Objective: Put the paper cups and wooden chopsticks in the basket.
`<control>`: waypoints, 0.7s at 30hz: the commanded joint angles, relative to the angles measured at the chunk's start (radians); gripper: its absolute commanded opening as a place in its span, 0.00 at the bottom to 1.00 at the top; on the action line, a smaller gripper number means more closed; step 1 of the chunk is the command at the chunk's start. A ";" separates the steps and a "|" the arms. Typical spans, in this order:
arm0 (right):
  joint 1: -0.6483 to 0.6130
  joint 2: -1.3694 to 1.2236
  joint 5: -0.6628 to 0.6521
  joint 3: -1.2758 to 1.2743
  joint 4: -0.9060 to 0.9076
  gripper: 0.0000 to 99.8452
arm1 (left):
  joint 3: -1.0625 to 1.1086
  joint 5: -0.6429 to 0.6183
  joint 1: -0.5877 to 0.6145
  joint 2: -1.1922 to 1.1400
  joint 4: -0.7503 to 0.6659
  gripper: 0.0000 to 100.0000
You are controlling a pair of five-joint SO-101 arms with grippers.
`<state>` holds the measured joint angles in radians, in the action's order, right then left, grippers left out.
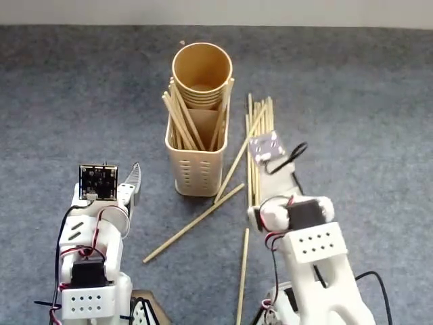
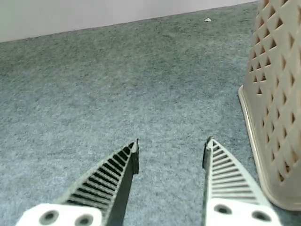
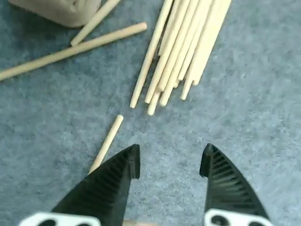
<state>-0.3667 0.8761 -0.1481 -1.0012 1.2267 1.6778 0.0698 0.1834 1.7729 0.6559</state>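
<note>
A tall perforated beige basket (image 1: pixel 196 162) is standing upright at the middle of the grey carpeted counter (image 1: pixel 67 88). A nested stack of paper cups (image 1: pixel 201 71), seemingly four or five though the rims are hard to count, is sitting mouth upward in its far end. Several wooden chopsticks (image 1: pixel 184 122) are leaning inside its near end. Just beside the basket, on the right arm's side, a loose bundle of chopsticks (image 1: pixel 258 135) is lying on the counter. One slanted chopstick (image 1: pixel 237 159) is crossing the bundle, its lower end reaching the basket's base. A long chopstick (image 1: pixel 193 223) is lying diagonally in front of the basket, and a single chopstick (image 1: pixel 242 274) is lying beside the right arm. The left hand (image 2: pixel 172 141) is hovering low over bare counter, fingers spread and gripping nothing, with the basket wall close at one side. The right hand (image 3: pixel 171 147) is hanging above the near ends of the bundle, fingers likewise spread and empty.
</note>
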 commanded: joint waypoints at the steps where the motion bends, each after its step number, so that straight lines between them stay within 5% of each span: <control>1: -0.058 0.042 -0.075 -0.085 -0.056 0.21 | 0.019 0.008 -0.010 0.005 0.000 0.25; 10: -0.214 0.082 -0.014 -0.331 -0.262 0.21 | 0.019 0.008 -0.010 0.005 0.000 0.25; 21: -0.219 0.082 0.000 -0.386 -0.275 0.21 | 0.019 0.008 -0.010 0.005 0.000 0.25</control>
<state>-0.5738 0.9436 -0.1573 -1.3863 0.9597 1.6778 0.0698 0.1834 1.7729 0.6559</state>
